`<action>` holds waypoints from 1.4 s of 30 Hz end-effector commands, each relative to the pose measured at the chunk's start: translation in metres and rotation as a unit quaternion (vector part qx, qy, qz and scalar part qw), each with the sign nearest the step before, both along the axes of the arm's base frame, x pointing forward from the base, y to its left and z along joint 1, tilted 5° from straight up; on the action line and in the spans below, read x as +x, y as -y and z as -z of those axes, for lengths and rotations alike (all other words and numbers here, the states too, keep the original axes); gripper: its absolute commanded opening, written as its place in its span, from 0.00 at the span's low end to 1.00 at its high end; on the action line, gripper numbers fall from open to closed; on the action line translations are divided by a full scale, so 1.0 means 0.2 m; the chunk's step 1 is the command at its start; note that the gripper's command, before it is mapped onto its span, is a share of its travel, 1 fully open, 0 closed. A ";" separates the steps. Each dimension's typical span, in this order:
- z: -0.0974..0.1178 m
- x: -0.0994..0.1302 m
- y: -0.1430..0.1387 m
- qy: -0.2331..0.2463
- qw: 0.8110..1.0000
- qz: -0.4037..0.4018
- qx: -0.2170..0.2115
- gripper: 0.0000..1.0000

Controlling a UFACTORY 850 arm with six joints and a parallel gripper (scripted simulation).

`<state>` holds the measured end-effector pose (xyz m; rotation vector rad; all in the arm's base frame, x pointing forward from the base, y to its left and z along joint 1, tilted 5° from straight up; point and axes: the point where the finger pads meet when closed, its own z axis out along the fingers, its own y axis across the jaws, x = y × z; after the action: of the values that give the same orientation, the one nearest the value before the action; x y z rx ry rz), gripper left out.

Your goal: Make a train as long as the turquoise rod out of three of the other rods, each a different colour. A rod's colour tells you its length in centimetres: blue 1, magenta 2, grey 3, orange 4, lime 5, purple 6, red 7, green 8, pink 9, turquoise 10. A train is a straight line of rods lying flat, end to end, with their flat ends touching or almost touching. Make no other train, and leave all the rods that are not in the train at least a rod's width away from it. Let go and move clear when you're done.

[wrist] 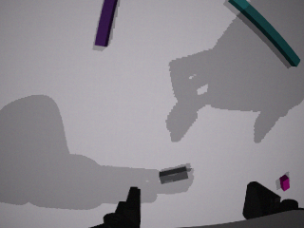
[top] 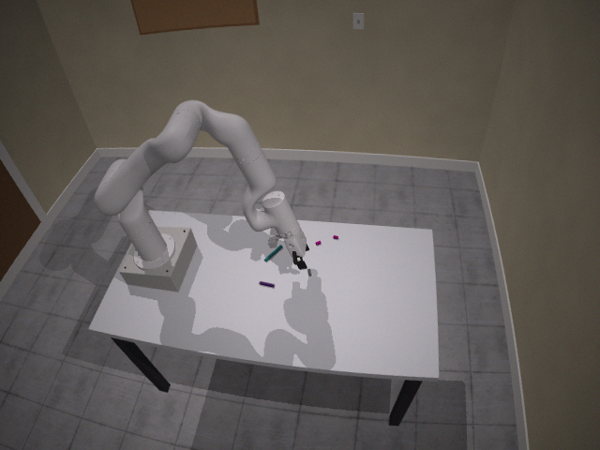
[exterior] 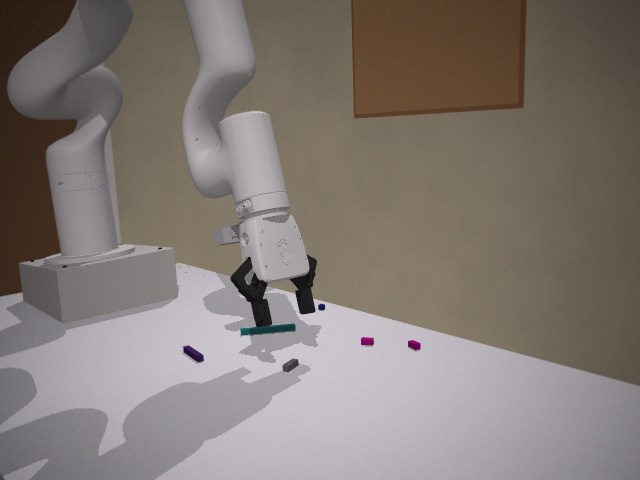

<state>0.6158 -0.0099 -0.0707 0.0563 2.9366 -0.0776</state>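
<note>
Your gripper (top: 304,257) (exterior: 284,318) (wrist: 195,203) is spread wide w/ nothing btwn the fingers, above the table. Grey rod (top: 309,272) (exterior: 290,365) (wrist: 174,175) lies flat just ahead of it, so you're prob. lining up that pick. No train yet; the sum that works is blue + grey + purple. Next: centre over grey, turn the fingers to straddle its long sides, then go down & close. Watch for a tip landing on it.

Turquoise rod (top: 273,253) (exterior: 271,328) (wrist: 271,33), your length ref., lies near the hand on the base side; purple rod (top: 266,284) (exterior: 193,353) (wrist: 106,24) is well apart from grey. Blue rod (exterior: 321,306) shows toward the far edge in the ext. view, hidden up top. Two magenta rods (top: 318,243) (exterior: 367,341) are spares; keep 'em off the train.

Surface: white table (top: 378,300) (exterior: 465,413) (wrist: 47,71), w/ arm shadows across it. Room: grey tiled floor (top: 484,291), beige wall (top: 412,72) (exterior: 439,206), brown board (top: 198,14) (exterior: 439,51).
</note>
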 end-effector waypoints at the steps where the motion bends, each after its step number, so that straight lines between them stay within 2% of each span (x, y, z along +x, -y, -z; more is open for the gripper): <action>1: -0.01 0.00 0.00 -0.081 0.997 0.007 -0.013 1.00; 42: -0.01 -0.11 -0.01 -0.114 0.993 0.024 0.004 1.00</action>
<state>0.5954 -0.0080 -0.0706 0.1169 3.0063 -0.1503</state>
